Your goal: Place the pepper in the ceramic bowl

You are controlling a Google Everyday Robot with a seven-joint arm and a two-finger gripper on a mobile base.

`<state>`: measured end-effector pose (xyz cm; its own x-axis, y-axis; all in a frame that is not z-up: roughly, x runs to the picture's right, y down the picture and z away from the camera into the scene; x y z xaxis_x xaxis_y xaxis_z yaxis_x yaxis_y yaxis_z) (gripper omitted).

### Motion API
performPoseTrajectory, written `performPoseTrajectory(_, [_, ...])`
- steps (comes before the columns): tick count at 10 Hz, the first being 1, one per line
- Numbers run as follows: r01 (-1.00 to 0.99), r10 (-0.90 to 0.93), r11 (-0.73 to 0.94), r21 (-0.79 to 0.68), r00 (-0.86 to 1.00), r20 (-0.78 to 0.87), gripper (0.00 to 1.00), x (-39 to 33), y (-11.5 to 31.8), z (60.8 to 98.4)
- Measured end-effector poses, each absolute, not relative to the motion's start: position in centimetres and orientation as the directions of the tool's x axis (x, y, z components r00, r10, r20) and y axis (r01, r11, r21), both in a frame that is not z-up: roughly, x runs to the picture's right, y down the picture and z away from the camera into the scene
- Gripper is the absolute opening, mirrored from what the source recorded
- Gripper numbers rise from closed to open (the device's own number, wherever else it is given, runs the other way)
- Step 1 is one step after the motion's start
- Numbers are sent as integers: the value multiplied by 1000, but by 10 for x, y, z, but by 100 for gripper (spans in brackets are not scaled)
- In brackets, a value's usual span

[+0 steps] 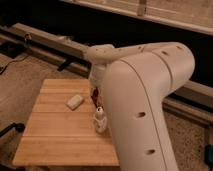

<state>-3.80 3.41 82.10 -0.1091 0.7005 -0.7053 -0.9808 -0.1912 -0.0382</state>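
My white arm (145, 100) fills the right half of the view and reaches over the wooden table (55, 135). The gripper (95, 93) hangs at the arm's end, low over the middle of the table's far part. A small dark red sliver (94, 95) shows right at the gripper; it may be the pepper, but I cannot tell for sure. The orange-red ceramic bowl is hidden, probably behind the arm.
A small pale block (75, 102) lies on the table left of the gripper. A small whitish upright object with a red spot on top (100, 120) stands just in front of the gripper. A long metal rail (45, 40) runs behind the table.
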Motion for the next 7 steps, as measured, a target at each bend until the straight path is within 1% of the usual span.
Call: performPoseTrajectory(7, [-944,650,-312,104,-292,-702,0,49,55,844])
